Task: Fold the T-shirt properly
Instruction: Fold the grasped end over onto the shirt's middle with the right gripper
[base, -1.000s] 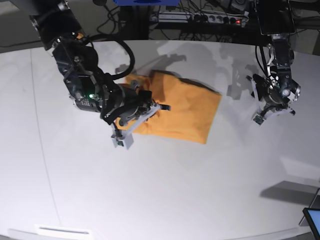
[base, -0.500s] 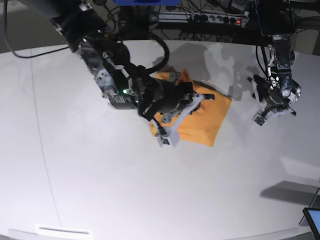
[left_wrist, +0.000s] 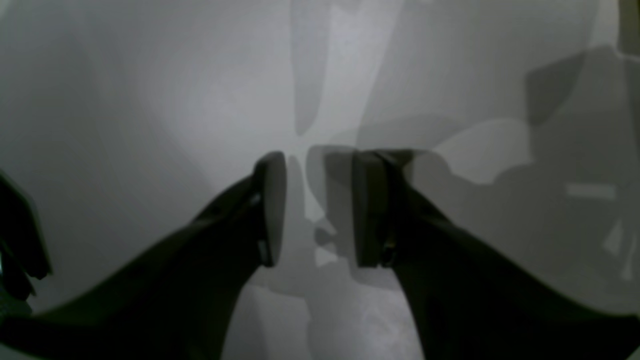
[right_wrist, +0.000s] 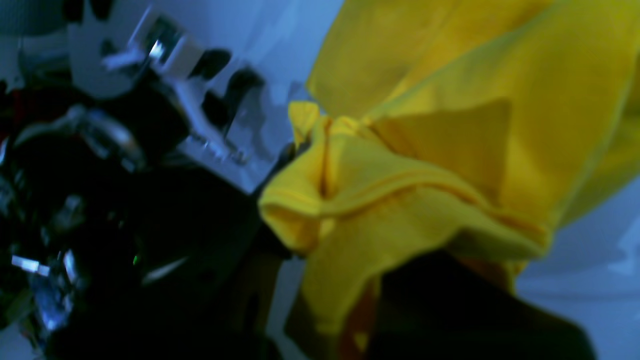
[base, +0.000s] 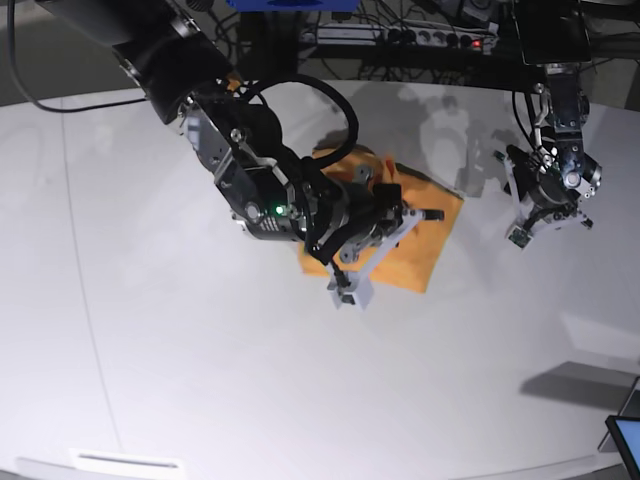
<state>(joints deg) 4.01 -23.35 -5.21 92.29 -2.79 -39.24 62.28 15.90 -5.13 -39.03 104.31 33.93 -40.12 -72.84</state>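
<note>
The orange-yellow T-shirt (base: 432, 238) lies folded into a small bundle on the white table (base: 200, 380), right of centre. My right gripper (base: 425, 214) reaches over it from the left and is shut on a bunched edge of the T-shirt (right_wrist: 450, 150). In the right wrist view, the cloth is gathered in thick folds at the right gripper (right_wrist: 325, 250). My left gripper (base: 512, 185) hovers over bare table to the right of the shirt, apart from it. In the left wrist view, the left gripper (left_wrist: 320, 210) is open with nothing between its dark fingers (left_wrist: 272, 200).
A power strip and cables (base: 400, 38) run along the back edge. The corner of a screen (base: 625, 440) shows at the bottom right. A white strip (base: 125, 462) lies at the front left edge. My right arm covers much of the shirt's left side.
My right arm has swung rightward, carrying the shirt's edge over the rest of the cloth, so the bundle is narrower and sits further right. The left arm has barely moved.
</note>
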